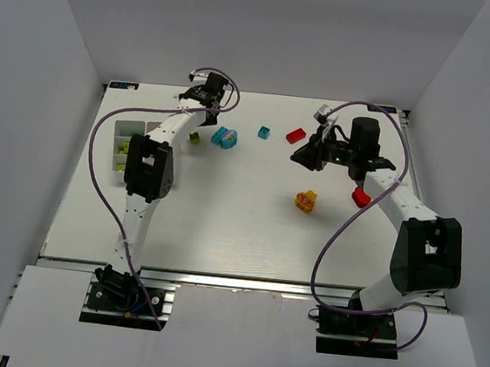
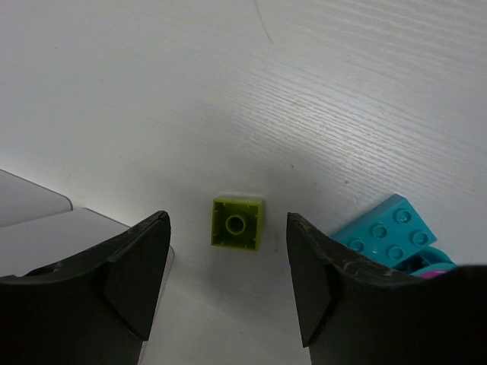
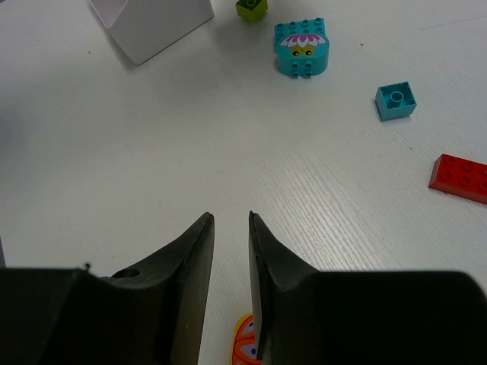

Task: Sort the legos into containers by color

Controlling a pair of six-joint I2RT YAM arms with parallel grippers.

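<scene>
The left jaws hover over a lime brick (image 2: 238, 222) beside the tray (image 1: 131, 128).
Released, they straddle the lime brick without touching it, lined up, I judge, for a grasp and a short carry to the white tray just beside it. Two of the tray's visible compartments hold lime-green bricks (image 1: 124, 145); the arm (image 1: 150, 169) hides others. The right jaws, nearly together, grasp nothing above the counter (image 1: 225, 208).

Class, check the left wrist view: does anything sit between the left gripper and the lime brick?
Nothing visible does. The lime brick lies on the bare table between the left gripper's open fingers. The cyan brick sits off to one side, beyond a finger.
</scene>
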